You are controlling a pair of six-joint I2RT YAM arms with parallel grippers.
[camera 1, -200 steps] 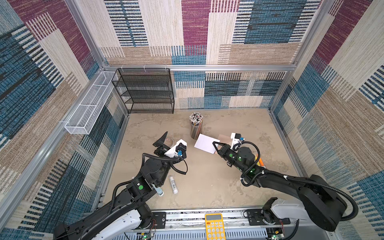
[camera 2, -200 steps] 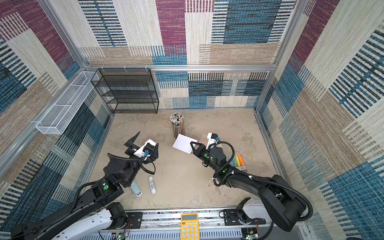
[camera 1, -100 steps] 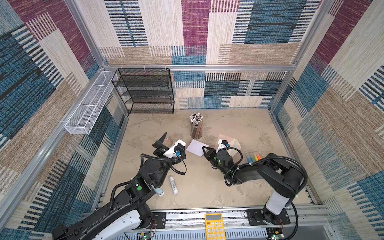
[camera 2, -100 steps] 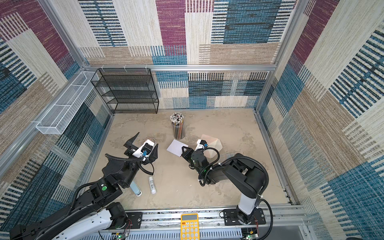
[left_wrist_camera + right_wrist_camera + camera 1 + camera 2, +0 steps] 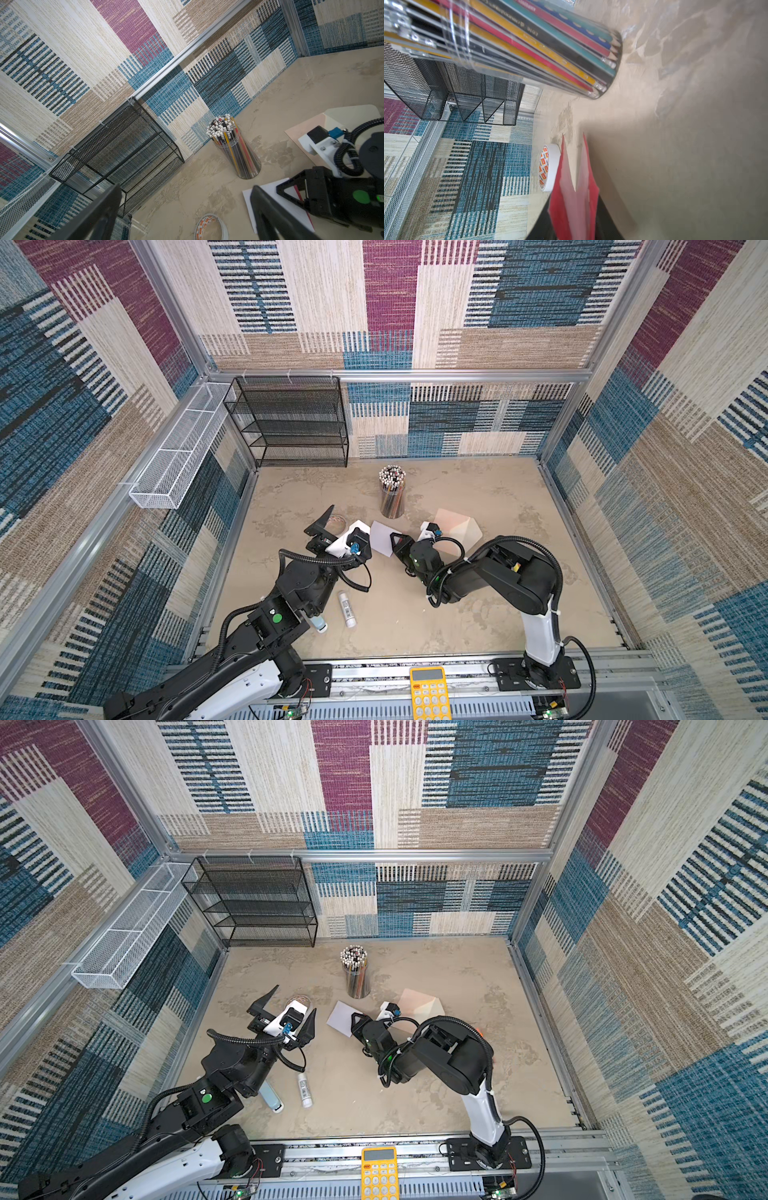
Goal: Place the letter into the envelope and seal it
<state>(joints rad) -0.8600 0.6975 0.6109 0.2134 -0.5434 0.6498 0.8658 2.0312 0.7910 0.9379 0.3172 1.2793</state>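
Nearest me, a glue stick lies beside bare tabletop. Farther in, my left gripper hovers, jaws spread wide, just beside the letter. The letter's edge sits between my right gripper's jaws; I cannot tell whether they pinch it. Beyond lies the envelope, flap open, with the pencil cup apart behind.

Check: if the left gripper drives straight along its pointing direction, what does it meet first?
Probably the back wall; the open left gripper is high and level, so it would pass over the tape roll.
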